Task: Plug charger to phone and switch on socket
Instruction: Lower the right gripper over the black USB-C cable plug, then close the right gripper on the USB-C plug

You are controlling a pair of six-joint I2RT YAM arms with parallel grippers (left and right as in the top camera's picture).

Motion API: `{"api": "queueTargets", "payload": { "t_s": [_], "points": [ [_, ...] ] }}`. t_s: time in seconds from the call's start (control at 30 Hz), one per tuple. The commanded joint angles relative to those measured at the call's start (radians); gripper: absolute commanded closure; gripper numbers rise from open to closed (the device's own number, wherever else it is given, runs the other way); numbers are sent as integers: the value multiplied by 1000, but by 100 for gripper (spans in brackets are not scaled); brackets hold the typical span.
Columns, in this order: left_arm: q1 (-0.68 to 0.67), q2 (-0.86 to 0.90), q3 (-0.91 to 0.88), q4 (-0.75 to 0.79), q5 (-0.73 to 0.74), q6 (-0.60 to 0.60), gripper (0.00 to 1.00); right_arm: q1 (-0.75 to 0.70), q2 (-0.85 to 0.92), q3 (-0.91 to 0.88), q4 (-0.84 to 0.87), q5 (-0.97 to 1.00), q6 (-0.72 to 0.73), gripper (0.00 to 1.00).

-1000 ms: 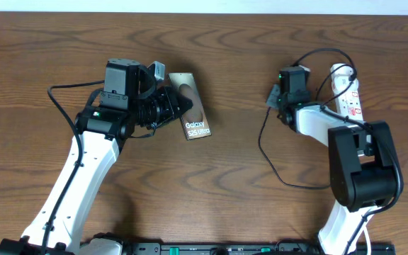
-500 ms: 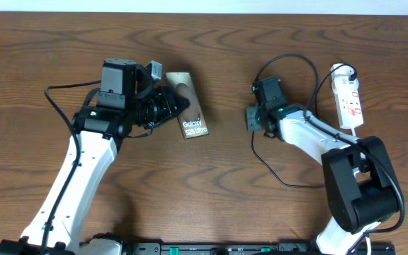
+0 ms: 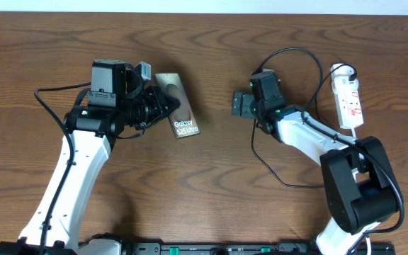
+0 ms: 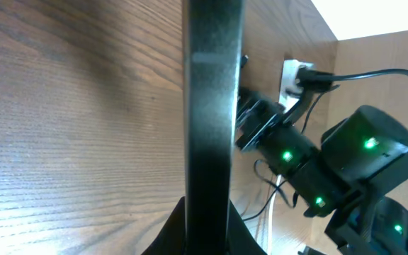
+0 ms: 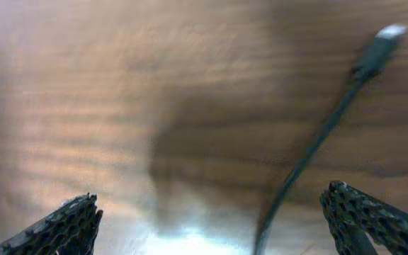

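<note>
I read the left pincer (image 3: pixel 166 106) as clamped on the phone (image 3: pixel 181 120), which sat tilted at the upper centre-left of the overhead frame. In the left wrist view the phone appeared edge-on as a dark vertical bar. I could not tell whether it touched the bench (image 3: pixel 211 191). The right pincer (image 5: pixel 211 198) had its fingers (image 5: pixel 66 227) wide apart and gripped nothing. The charger (image 5: pixel 319 138) ran diagonally across the right wrist view, with its plug tip (image 5: pixel 390 31) blurred at upper right. The socket (image 3: pixel 350 99) lay at the upper right of the overhead frame, well apart from the phone.
</note>
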Motion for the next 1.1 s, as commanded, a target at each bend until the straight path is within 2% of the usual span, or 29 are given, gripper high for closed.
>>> {"api": "queueTargets", "payload": {
  "t_s": [0.0, 0.23, 0.47, 0.67, 0.83, 1.07],
  "points": [
    [2, -10, 19, -2, 16, 18, 93, -20, -6, 2, 10, 136, 83, 1],
    [2, -10, 19, -5, 16, 18, 93, -32, -6, 2, 8, 193, 93, 1],
    [2, -10, 19, -8, 16, 35, 92, -28, -6, 2, -36, 69, 92, 1],
    [2, -10, 19, -8, 16, 55, 93, -36, -6, 2, -31, 79, 74, 1],
    [2, -9, 19, -7, 16, 55, 93, -56, 0, 2, -40, 143, 197, 4],
    [2, -9, 19, -8, 16, 55, 93, -77, 55, 2, -21, 172, 245, 9]
  ]
}}
